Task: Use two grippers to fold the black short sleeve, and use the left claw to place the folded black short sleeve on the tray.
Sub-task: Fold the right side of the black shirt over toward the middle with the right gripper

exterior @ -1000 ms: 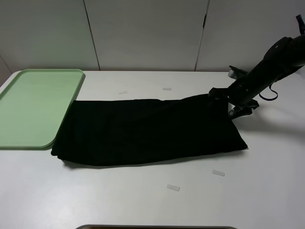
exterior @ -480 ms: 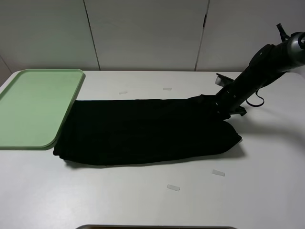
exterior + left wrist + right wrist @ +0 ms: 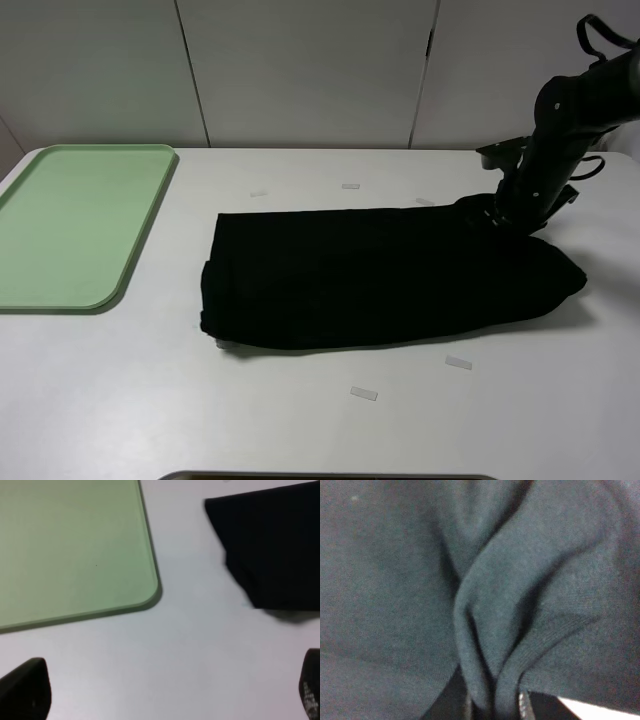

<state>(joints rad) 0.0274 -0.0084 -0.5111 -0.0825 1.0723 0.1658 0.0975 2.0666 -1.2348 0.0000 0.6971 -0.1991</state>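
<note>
One by one went through the views, high camera first. Found the black short sleeve [image 3: 380, 280] lying long and flat across the white table [image 3: 300, 430], with the right gripper [image 3: 498, 216] down on its far right corner. Noted the whole cloth dragged rightward since half a second before: had its left end against the near corner of the tray [image 3: 70, 225] then, found it well apart from the tray now, with bare table between. Noted the right arm [image 3: 560, 120] shifted right too, and standing steeper than before. Saw the tray unmoved at the far left, and a small white tape strip [image 3: 364, 394] on the table near the cloth's front edge.

From the left wrist, saw the left claw [image 3: 167, 692] spread wide, its dark fingertips [image 3: 25, 692] far apart over bare table. Saw the tray's rounded corner and the cloth's left end beyond, neither touched.

From the right wrist, saw little but bunched dark fabric, a fold of it pinched tight in the closed jaws. Could make out almost nothing of the fingers themselves.
</note>
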